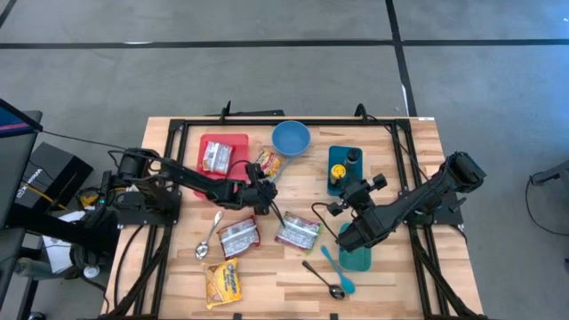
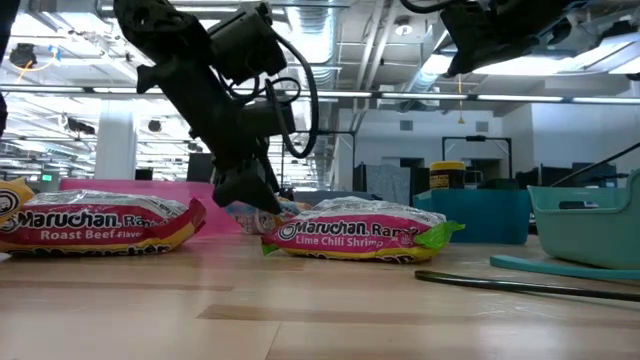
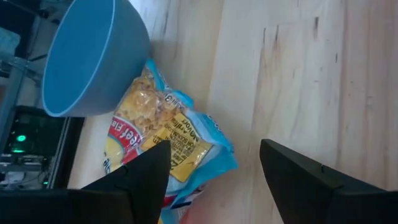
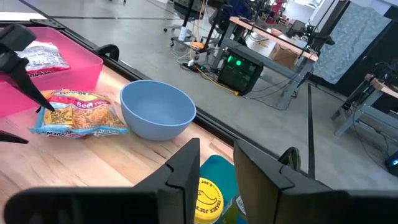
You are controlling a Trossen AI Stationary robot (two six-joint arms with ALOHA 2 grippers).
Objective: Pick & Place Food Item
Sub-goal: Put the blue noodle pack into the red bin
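Noodle packet [image 3: 163, 140] touching blue bowl [image 3: 87, 59], left hand [image 3: 214, 180] open at its edge

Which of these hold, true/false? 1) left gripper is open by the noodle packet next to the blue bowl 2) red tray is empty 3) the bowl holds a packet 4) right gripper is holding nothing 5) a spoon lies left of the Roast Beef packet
1) True: the left gripper is open, fingers either side of the noodle packet beside the blue bowl.
2) False: the red tray holds a ramen packet.
3) False: the bowl is empty.
4) True: the right gripper is empty, hovering near the teal tray.
5) True: a metal spoon lies left of the Roast Beef packet.
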